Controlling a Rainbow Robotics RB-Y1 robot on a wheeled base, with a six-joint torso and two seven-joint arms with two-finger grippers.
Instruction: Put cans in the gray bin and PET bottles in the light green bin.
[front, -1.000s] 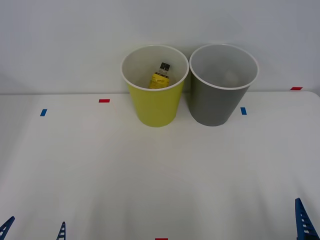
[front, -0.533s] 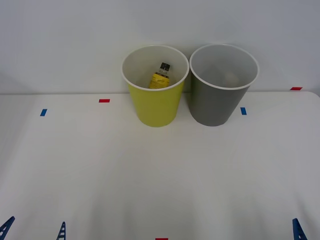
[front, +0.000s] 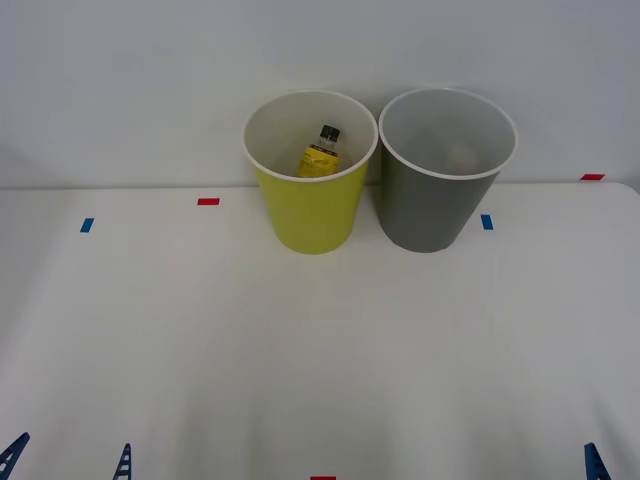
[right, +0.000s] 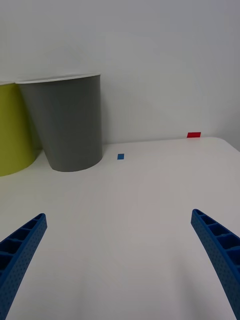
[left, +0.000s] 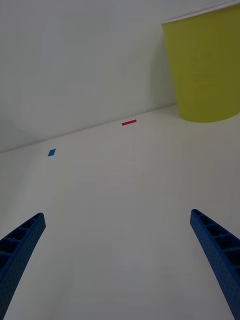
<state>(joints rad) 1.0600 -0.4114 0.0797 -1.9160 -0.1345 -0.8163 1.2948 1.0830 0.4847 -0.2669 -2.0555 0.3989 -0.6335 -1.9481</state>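
A: At the far edge of the table (front: 300, 350), the light green bin (front: 310, 215) and the gray bin (front: 436, 205) stand side by side, just about touching. Where's the bottle?

B: The PET bottle (front: 322, 152) is already down inside the light green bin, leaning against its far wall, black cap up. Something pale sits low in the gray bin; it may be a can, but I can't make it out.

A: And the arms?

B: Both low at the near edge. The left gripper (left: 117, 265) has its blue fingers spread wide with nothing between them, looking over bare table toward the green bin. The right gripper (right: 120, 265) is likewise wide apart and empty, facing the gray bin.

A: So what makes the present step go well?

B: I'd judge the sorting done, so it's a matter of parking cleanly: hold the fingers apart, stay well away from the bins, and avoid nudging either one.
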